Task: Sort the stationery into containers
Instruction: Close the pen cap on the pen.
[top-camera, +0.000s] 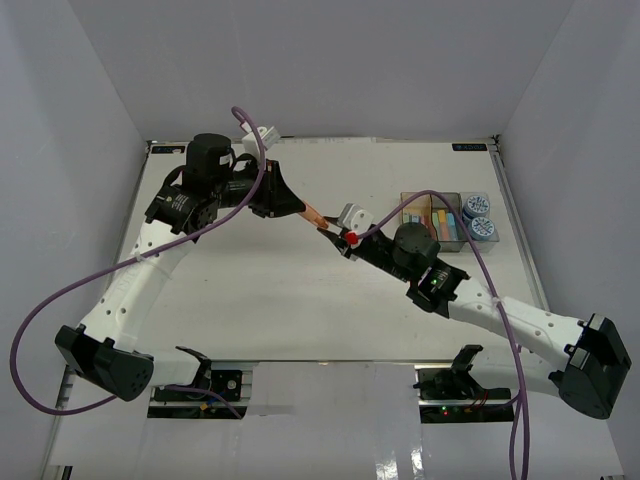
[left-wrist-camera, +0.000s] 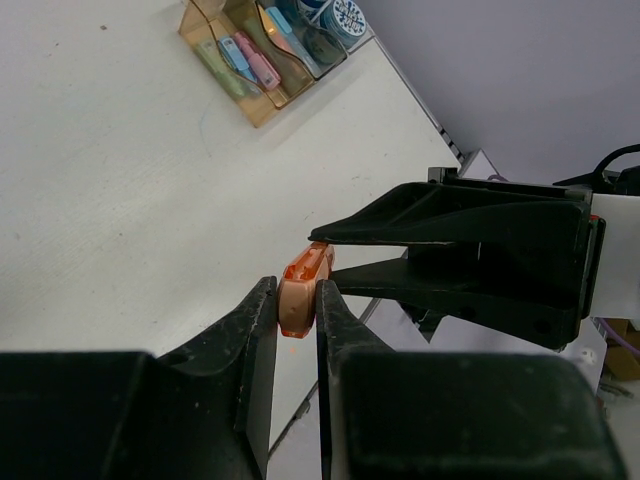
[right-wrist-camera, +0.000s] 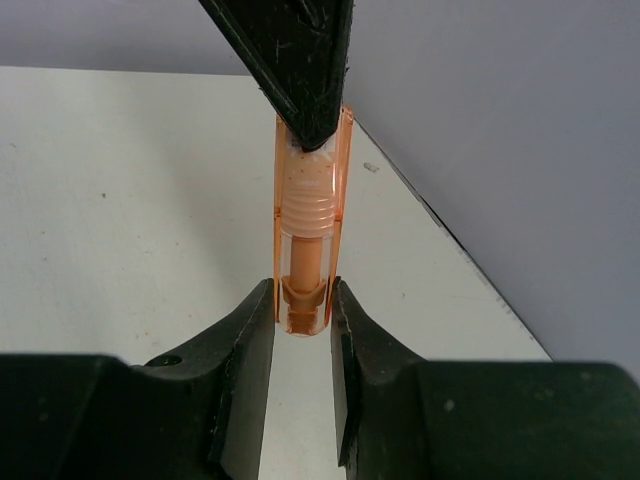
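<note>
Left arm (top-camera: 150, 262) stretches far out and folds inward at the elbow, right arm (top-camera: 520, 320) reaches in low from the opposite side, and they meet tip to tip. Left tool (left-wrist-camera: 297, 300) pinches one end of the orange stick (right-wrist-camera: 305, 230), right tool (right-wrist-camera: 302, 300) clamps the other, fingers tight on both.

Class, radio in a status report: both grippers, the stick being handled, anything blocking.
Left gripper shut on orange stick. Right gripper shut on its other end. Stick bridges the two. Nothing blocking toward bins.
</note>
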